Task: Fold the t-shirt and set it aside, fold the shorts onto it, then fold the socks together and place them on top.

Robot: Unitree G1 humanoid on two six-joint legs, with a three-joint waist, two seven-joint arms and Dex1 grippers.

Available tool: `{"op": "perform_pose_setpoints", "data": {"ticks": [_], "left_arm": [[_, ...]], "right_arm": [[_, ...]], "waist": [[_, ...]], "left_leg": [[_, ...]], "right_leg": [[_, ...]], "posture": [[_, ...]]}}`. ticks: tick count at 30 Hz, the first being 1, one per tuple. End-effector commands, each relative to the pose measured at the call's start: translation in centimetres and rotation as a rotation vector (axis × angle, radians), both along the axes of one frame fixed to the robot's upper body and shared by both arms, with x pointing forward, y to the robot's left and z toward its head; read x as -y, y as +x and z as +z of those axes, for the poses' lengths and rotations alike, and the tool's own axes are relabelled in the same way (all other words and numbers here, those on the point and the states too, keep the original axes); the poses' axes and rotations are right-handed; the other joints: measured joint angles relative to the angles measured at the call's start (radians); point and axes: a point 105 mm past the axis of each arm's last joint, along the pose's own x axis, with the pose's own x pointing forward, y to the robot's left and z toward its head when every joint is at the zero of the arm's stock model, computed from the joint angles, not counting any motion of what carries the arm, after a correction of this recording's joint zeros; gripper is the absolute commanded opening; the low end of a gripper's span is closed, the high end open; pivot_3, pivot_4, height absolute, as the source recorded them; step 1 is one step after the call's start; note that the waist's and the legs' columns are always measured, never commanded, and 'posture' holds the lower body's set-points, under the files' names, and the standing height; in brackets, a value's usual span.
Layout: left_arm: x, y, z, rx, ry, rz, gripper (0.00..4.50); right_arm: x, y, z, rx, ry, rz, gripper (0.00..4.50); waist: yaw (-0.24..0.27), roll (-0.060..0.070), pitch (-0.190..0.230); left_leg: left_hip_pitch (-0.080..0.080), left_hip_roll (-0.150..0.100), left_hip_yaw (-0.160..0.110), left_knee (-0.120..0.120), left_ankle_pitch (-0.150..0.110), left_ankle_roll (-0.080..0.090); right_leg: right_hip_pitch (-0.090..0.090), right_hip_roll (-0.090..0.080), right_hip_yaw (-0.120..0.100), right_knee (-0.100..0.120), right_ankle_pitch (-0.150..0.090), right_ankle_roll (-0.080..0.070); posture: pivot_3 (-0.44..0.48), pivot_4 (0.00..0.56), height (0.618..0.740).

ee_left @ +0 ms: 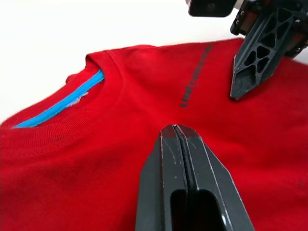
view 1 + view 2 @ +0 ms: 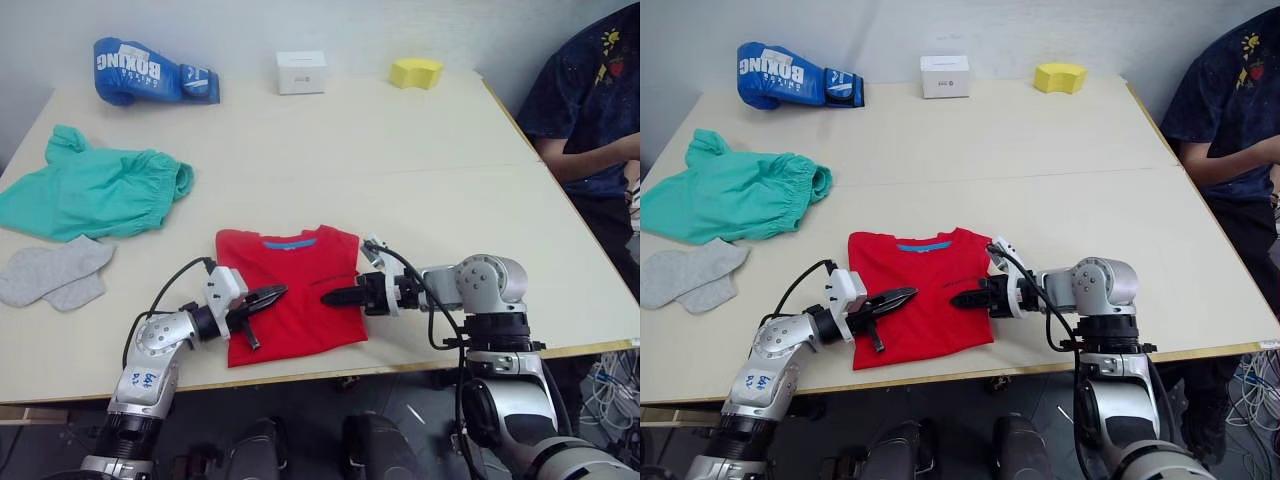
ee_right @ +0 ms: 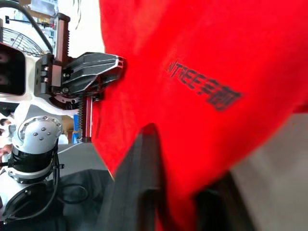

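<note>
The red t-shirt (image 2: 300, 265) lies folded into a rectangle at the table's front middle, blue neck band facing the far side. My left gripper (image 2: 272, 295) rests on its left part, shut with nothing between the fingers. My right gripper (image 2: 330, 297) reaches in from the shirt's right edge, tip pointing at the left gripper; in the right wrist view its fingers (image 3: 139, 178) stand narrowly apart with red cloth between them. The teal-green shorts (image 2: 95, 190) lie spread at the table's left. The grey socks (image 2: 55, 272) lie side by side just in front of the shorts.
A blue boxing glove (image 2: 150, 72), a small white box (image 2: 301, 72) and a yellow sponge (image 2: 416, 72) line the far edge. A person in a dark shirt (image 2: 590, 100) sits at the table's right side. The table's front edge (image 2: 400, 366) runs just below the shirt.
</note>
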Motion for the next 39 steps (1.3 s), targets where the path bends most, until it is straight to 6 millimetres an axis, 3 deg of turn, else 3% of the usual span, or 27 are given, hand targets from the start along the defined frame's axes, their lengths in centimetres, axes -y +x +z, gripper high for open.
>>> {"op": "perform_pose_setpoints", "data": {"ticks": [1,4,8,9,12,20,23,28,31,35,39], "left_arm": [[-0.6,0.2,0.9,0.045,0.008,0.005,0.00],[-0.7,-0.3,2.1,0.064,-0.016,-0.019,0.00],[-0.7,-2.0,4.2,0.034,-0.061,-0.094,0.00],[-0.9,-2.5,4.6,0.017,-0.073,-0.102,0.18],[-1.3,-3.7,5.8,-0.018,-0.110,-0.107,0.93],[-2.0,-5.1,7.6,-0.024,-0.075,-0.098,3.58],[-2.1,-5.1,8.3,-0.015,-0.068,-0.095,4.47],[-2.1,-4.7,8.7,-0.016,-0.048,-0.098,4.47],[-2.2,-4.6,8.8,-0.015,-0.045,-0.097,4.47],[-2.2,-4.6,8.8,-0.016,-0.046,-0.094,4.50],[-2.1,-4.7,8.6,-0.030,-0.050,-0.097,4.50]], "right_arm": [[1.1,-0.3,-0.2,0.024,-0.019,-0.035,0.03],[2.9,0.1,0.2,0.057,-0.037,-0.094,0.03],[7.8,0.6,1.1,0.095,-0.113,-0.196,0.03],[9.3,0.7,1.3,0.106,-0.137,-0.232,0.00],[13.7,1.1,2.0,0.139,-0.229,-0.316,0.00],[25.2,1.7,2.8,0.157,-0.433,-0.533,0.00],[27.5,1.8,2.4,0.186,-0.515,-0.531,0.00],[29.9,3.3,1.6,0.285,-0.534,-0.578,0.00],[30.3,3.8,1.7,0.299,-0.531,-0.592,0.00],[31.0,2.8,1.8,0.268,-0.527,-0.578,1.14],[32.4,1.2,2.6,0.267,-0.575,-0.557,2.55]], "waist": [[0.000,0.000,0.000],[0.002,0.000,0.000],[0.022,0.001,0.001],[0.024,0.001,0.001],[0.024,0.001,0.001],[0.024,0.002,0.002],[0.023,0.002,0.002],[0.022,0.002,0.002],[0.020,0.002,0.002],[0.023,0.002,0.002],[0.030,0.003,0.002]], "left_leg": [[0.000,0.000,0.000,0.000,0.000,0.000],[-0.002,-0.001,-0.001,0.001,0.000,0.001],[-0.006,-0.002,-0.003,0.002,-0.001,0.003],[-0.007,-0.003,-0.003,0.003,-0.001,0.004],[-0.007,-0.003,-0.002,0.002,-0.001,0.004],[-0.006,-0.002,0.000,0.002,-0.001,0.003],[-0.006,-0.002,0.001,0.002,0.001,0.001],[-0.005,-0.002,0.005,0.004,0.002,0.001],[-0.004,-0.002,0.007,0.004,0.002,0.000],[-0.005,-0.002,0.006,0.004,0.002,0.000],[-0.005,-0.002,0.005,0.004,0.002,0.000]], "right_leg": [[0.000,0.000,0.000,0.000,0.000,0.000],[0.000,0.000,0.000,-0.001,0.000,0.001],[-0.002,-0.002,-0.002,-0.003,0.001,0.002],[-0.002,-0.002,-0.002,-0.004,0.001,0.002],[-0.001,-0.002,-0.001,-0.006,0.002,0.003],[0.000,0.001,-0.001,-0.010,0.002,0.004],[0.000,0.001,0.000,-0.011,0.002,0.004],[0.000,0.001,0.001,-0.012,0.003,0.005],[0.000,0.001,0.001,-0.012,0.003,0.005],[0.000,0.001,0.004,-0.012,0.003,0.005],[0.000,0.000,0.003,-0.012,0.003,0.005]], "posture": [[0.000,0.150,0.740],[0.000,0.150,0.740],[0.000,0.150,0.740],[0.000,0.150,0.740],[0.000,0.150,0.740],[0.000,0.150,0.740],[0.000,0.150,0.740],[0.000,0.150,0.740],[0.000,0.150,0.740],[0.000,0.150,0.740],[0.000,0.150,0.740]]}}
